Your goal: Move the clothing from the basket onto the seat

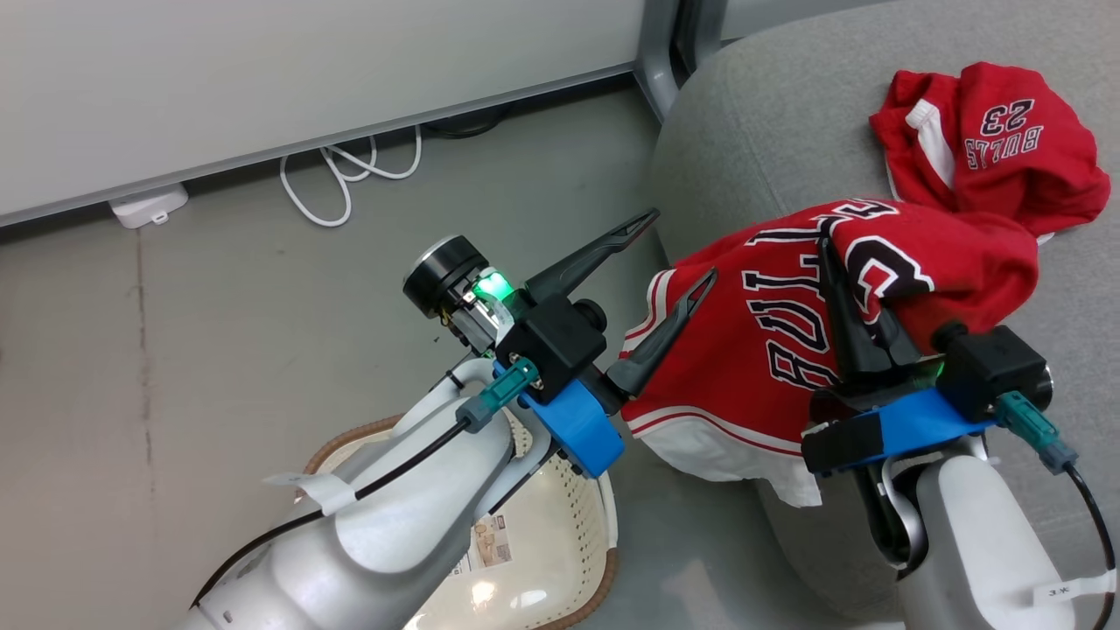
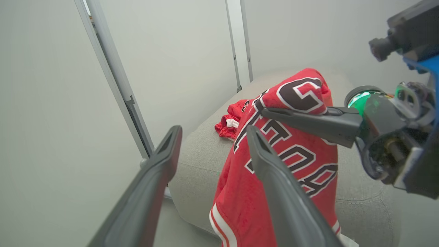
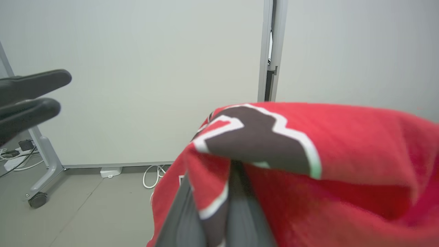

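My right gripper [image 1: 827, 254] is shut on a red jersey [image 1: 752, 350] with black-and-white letters. The jersey hangs from the fingers over the front left edge of the grey seat [image 1: 744, 131], with its white hem dangling off the side. In the right wrist view the fabric [image 3: 343, 154] wraps over my fingers [image 3: 185, 219]. A second piece of red clothing [image 1: 989, 140] lies crumpled farther back on the seat. My left gripper [image 1: 678, 249] stands open just left of the hanging jersey [image 2: 274, 192], holding nothing. The basket [image 1: 346, 446] sits on the floor below, mostly hidden behind my left forearm.
A white cable [image 1: 341, 184] and a white power block [image 1: 149, 206] lie on the grey floor by the wall panel. A grey metal post [image 1: 656, 61] stands behind the seat's left corner. A partition foot with a caster [image 3: 37, 199] stands farther left.
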Tool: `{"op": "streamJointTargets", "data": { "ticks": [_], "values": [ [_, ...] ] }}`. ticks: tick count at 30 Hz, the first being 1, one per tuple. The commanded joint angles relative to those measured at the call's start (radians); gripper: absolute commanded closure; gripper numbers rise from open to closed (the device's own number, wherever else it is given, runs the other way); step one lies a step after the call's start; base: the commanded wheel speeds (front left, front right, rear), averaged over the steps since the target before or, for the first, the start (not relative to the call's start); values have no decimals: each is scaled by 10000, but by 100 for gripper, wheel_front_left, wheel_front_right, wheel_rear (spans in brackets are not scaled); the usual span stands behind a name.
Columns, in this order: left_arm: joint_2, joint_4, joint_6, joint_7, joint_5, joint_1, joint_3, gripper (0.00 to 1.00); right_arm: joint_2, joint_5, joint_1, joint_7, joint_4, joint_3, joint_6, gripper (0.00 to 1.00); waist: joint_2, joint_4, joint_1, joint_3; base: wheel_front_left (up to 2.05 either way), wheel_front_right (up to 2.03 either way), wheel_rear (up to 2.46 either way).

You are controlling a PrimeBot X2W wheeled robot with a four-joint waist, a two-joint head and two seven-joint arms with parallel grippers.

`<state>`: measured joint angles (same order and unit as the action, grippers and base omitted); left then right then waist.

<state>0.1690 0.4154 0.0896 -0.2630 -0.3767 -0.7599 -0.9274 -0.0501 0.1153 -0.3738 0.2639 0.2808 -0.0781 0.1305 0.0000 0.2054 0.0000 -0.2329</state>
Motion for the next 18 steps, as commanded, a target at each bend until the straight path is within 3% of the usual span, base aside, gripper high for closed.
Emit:
{"op": "streamJointTargets", "data": {
  "ticks": [1,18],
  "values": [
    [-7,18,24,-24,66,81,-11,0,-6,1,117,7,-93,59,5,100,0,121,0,-33,0,0,0],
    [-123,54,66,-25,169,70,-99,0,-4,-42,555,7,-722,781,5,100,0,699,0,-194,0,0,0]
  ]
}}
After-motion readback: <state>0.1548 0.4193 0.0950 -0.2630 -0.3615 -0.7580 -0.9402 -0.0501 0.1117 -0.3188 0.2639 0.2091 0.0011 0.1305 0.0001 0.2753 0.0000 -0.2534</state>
